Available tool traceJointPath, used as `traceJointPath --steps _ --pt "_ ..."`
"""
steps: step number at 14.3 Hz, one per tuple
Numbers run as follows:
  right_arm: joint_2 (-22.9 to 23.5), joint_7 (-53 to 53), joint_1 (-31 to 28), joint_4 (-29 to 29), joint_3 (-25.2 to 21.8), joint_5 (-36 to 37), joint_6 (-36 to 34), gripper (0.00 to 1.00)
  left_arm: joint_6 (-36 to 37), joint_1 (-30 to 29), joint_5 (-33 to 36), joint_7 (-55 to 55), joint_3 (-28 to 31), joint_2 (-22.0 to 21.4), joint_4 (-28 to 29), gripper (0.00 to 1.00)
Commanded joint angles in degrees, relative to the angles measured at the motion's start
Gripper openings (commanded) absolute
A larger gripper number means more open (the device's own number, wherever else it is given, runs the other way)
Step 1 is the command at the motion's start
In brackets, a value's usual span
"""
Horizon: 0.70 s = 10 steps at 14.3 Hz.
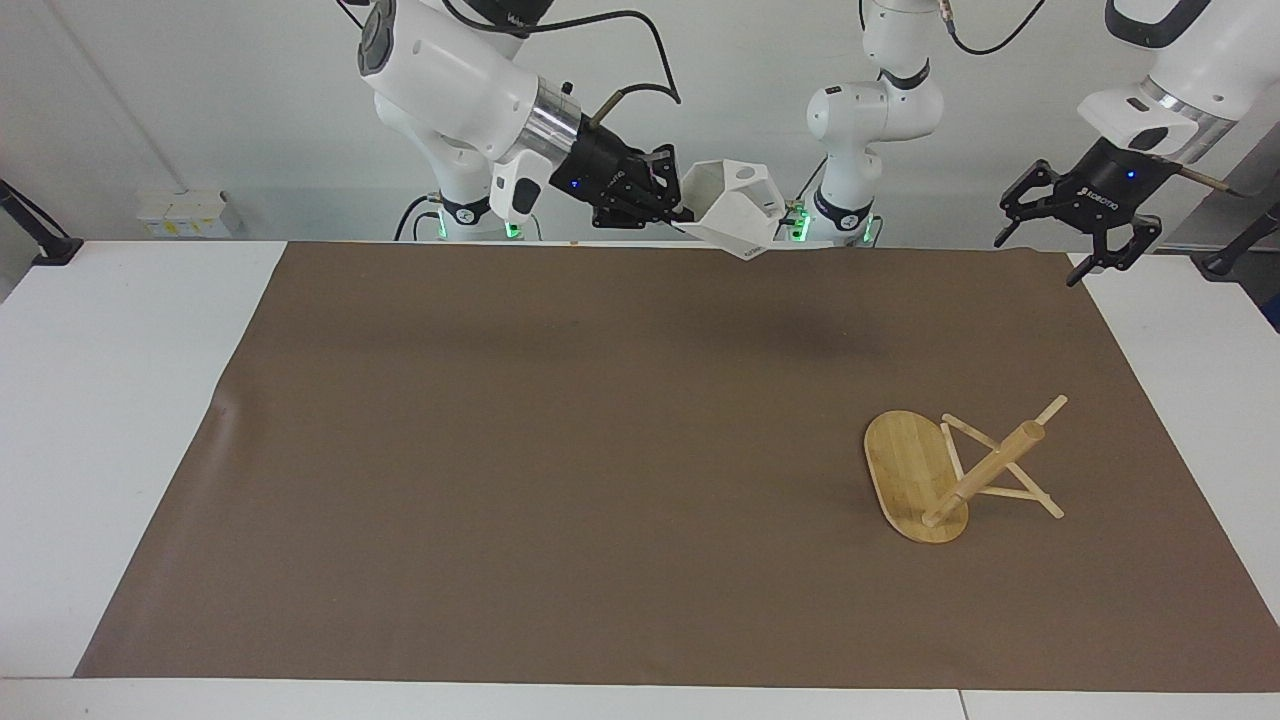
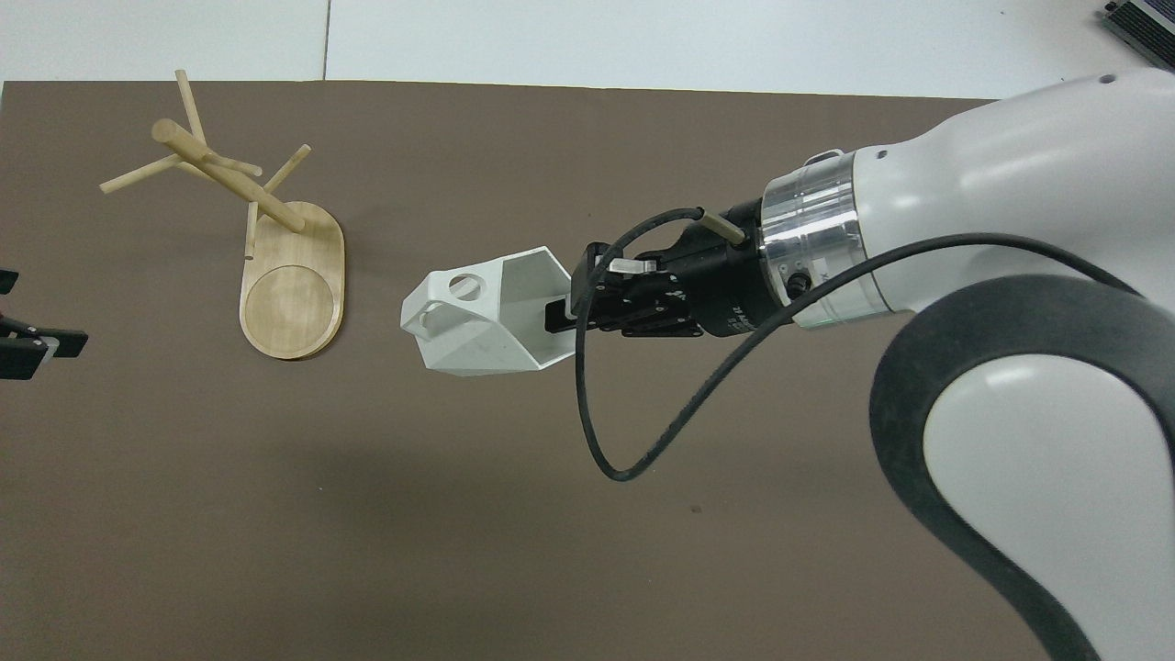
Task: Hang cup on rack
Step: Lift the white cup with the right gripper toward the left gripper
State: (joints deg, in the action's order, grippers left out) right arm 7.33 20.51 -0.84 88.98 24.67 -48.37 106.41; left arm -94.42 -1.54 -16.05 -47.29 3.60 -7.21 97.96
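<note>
The white faceted cup (image 1: 735,208) is held up in the air by my right gripper (image 1: 672,205), which is shut on its rim with one finger inside. The cup lies on its side with the mouth toward the gripper and the handle on top. In the overhead view the cup (image 2: 468,317) and right gripper (image 2: 565,317) are over the mat's middle, beside the rack. The bamboo rack (image 1: 985,470) stands on the mat toward the left arm's end; its post (image 2: 229,179) rises from the end of the oval base (image 2: 292,298) farther from the robots. My left gripper (image 1: 1075,235) is open and empty, waiting high over the mat's corner.
A brown mat (image 1: 500,450) covers most of the white table (image 1: 110,400). Only the left gripper's tips (image 2: 27,344) show at the edge of the overhead view, nearer the robots than the rack.
</note>
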Motion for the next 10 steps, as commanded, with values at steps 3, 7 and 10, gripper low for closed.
traceJointPath --steps 3,7,10 --pt "2.24 5.33 0.48 0.84 4.24 -3.31 6.34 0.0 -5.25 0.4 -7.58 -8.25 -1.04 -3.51 6.63 1.0" --pt "2.33 8.05 1.54 1.98 6.88 -3.22 10.3 0.0 -7.01 4.52 -14.69 -12.64 -1.05 -2.81 9.0 1.0" --pt "2.25 9.46 2.06 2.34 7.59 -2.78 10.75 0.0 -6.49 5.58 -20.68 -18.95 -1.13 -2.45 11.02 1.0"
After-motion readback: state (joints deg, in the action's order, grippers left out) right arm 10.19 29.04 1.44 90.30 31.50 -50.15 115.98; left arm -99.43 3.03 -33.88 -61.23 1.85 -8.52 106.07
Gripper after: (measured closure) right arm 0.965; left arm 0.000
